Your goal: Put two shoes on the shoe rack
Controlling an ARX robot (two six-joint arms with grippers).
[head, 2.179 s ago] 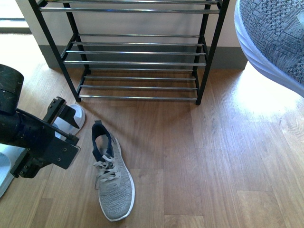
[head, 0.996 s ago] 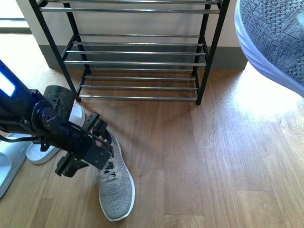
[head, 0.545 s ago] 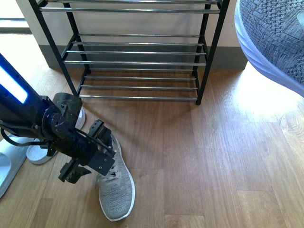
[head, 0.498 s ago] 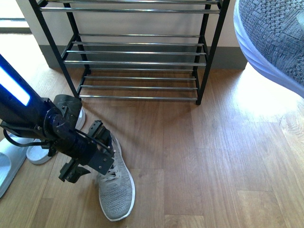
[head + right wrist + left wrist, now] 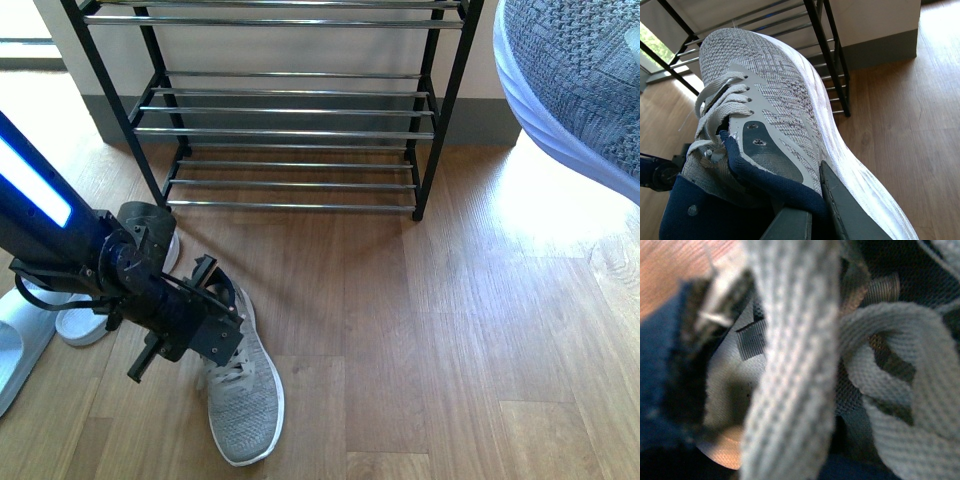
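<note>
home entryway | wood plank floor (image 5: 480, 330) | shoe rack (image 5: 290, 110) against wall | slides (image 5: 75, 322), sneakers (image 5: 240, 395) about

The body camera looks forward and down over a wood floor (image 5: 480, 330) to a shoe rack (image 5: 290, 110), the left wrist camera sits blurrily close against laces (image 5: 790, 365), and the right wrist camera looks along a raised sneaker (image 5: 775, 100) toward the same rack.

Wood plank floor (image 5: 470, 340) is lit by bright sunlight patch (image 5: 550, 195) at right; pale wall (image 5: 300, 50) is edged by grey baseboard (image 5: 485, 122).
</note>
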